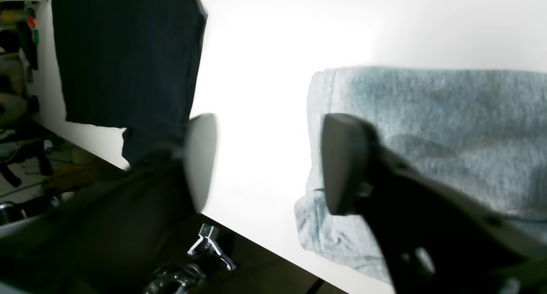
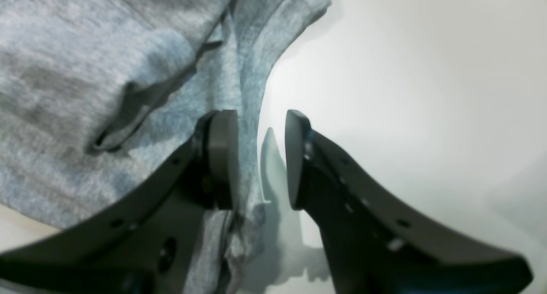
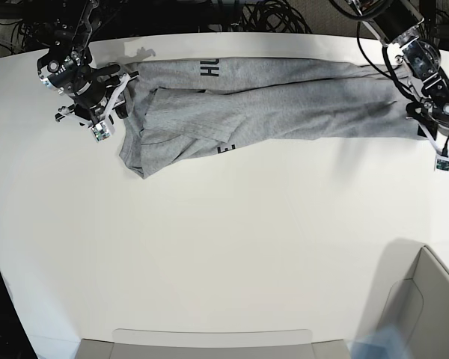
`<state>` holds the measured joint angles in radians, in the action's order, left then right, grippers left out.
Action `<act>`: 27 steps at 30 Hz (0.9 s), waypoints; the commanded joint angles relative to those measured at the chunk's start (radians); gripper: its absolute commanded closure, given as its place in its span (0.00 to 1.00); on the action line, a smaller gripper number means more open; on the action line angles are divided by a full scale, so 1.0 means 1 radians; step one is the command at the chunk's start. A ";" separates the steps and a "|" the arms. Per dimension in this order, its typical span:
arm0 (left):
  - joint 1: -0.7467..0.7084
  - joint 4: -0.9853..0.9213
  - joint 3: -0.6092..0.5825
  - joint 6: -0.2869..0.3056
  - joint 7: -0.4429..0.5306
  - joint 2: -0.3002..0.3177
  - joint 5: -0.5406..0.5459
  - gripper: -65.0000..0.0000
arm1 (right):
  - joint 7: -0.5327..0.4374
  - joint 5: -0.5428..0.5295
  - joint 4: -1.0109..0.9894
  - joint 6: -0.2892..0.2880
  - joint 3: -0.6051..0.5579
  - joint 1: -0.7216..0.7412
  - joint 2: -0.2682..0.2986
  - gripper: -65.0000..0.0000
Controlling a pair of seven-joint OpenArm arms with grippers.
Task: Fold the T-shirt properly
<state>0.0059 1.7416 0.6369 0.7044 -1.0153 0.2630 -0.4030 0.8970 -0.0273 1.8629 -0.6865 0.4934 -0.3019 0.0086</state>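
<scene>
The T-shirt [image 3: 262, 101] lies stretched across the table [image 3: 224, 247] toward 12 o'clock; the left gripper [image 1: 265, 161] is half open and the right gripper [image 2: 260, 157] is part-open, both empty at opposite ends, seemingly poised for the next fold.

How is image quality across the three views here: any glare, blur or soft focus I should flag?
Left wrist view: the table is blown out to near white, and the left gripper fingers are blurred. Right wrist view: evenly lit, but the T-shirt weave and the right gripper look soft. Base view: sharp, even light, faint shadows only.
</scene>
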 commanded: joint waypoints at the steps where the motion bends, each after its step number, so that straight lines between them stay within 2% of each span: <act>1: 0.015 0.016 0.041 -0.006 -0.046 0.020 -0.001 0.37 | -0.017 -0.012 0.016 -0.012 0.001 0.007 0.009 0.71; 4: 0.021 0.011 0.113 -0.006 -0.113 0.019 0.011 0.36 | -0.017 -0.012 0.016 -0.012 0.001 0.005 0.009 0.71; 7: 0.013 -0.027 0.116 -0.006 -0.153 0.026 0.126 0.35 | -0.017 -0.012 0.016 -0.012 0.001 0.002 0.009 0.71; 10: -0.007 -0.094 0.120 -0.006 -0.219 0.101 0.280 0.34 | -0.017 0.016 0.016 -0.012 0.001 0.000 0.009 0.71; 14: -0.034 -0.205 0.160 -0.006 -0.317 0.210 0.614 0.35 | -0.017 0.082 0.016 -0.012 0.000 0.007 0.001 0.71; 16: -0.036 -0.265 0.203 -0.006 -0.331 0.241 0.709 0.35 | -0.019 0.092 0.016 -0.012 0.000 0.007 0.001 0.71; 20: -0.042 -0.386 0.217 -0.006 -0.326 0.298 0.795 0.35 | -0.019 0.092 0.016 -0.012 0.000 0.007 0.001 0.71; 27: -0.085 -0.431 0.172 -0.006 -0.280 0.305 0.907 0.35 | -0.019 0.094 0.014 -0.012 0.000 0.007 0.001 0.71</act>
<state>-0.0841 1.2961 0.8032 0.6994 -1.3136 0.5388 0.4927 0.8940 0.0757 1.8622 -0.6865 0.4915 -0.3019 0.0051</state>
